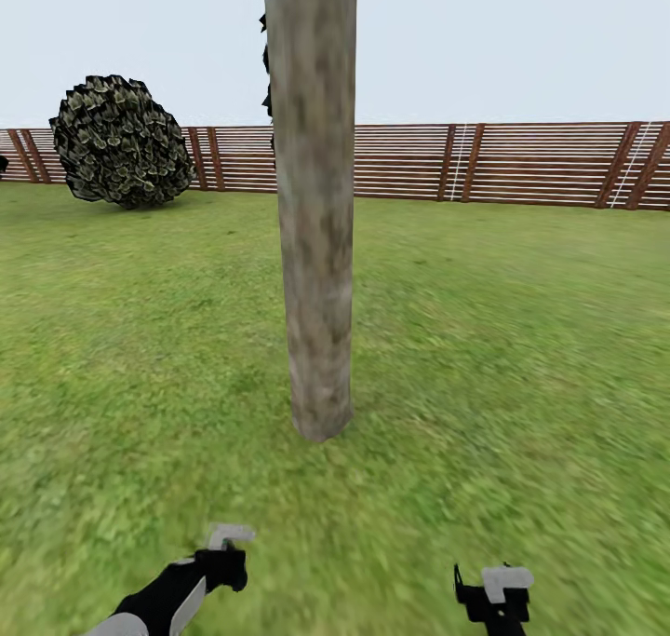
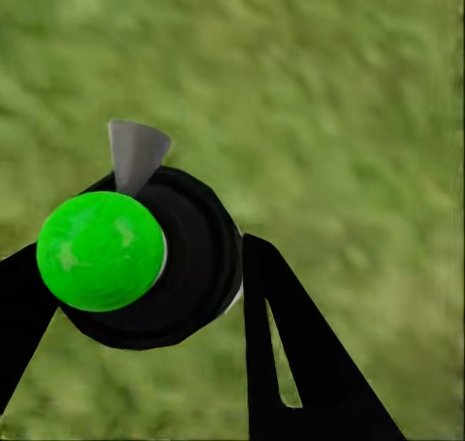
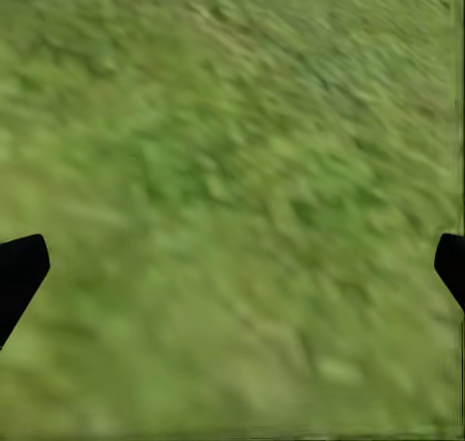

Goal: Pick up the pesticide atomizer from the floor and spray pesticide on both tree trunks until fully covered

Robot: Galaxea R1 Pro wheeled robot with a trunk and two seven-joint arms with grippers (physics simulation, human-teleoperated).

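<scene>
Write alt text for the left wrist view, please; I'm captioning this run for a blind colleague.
The left claw is shut on the pesticide atomizer, a round black body with a bright green cap and a small grey nozzle. Two black fingers flank it, and blurry green grass lies behind.

Robot arms, head and wrist views.
Black arms are ending in a left tool [image 1: 223, 548] and right tool [image 1: 498, 591] with pale grey tips; black fingers [image 2: 300, 363] are showing a slot.

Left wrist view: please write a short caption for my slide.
Left pincer shut on the atomizer, its green cap facing the camera, above grass.
</scene>
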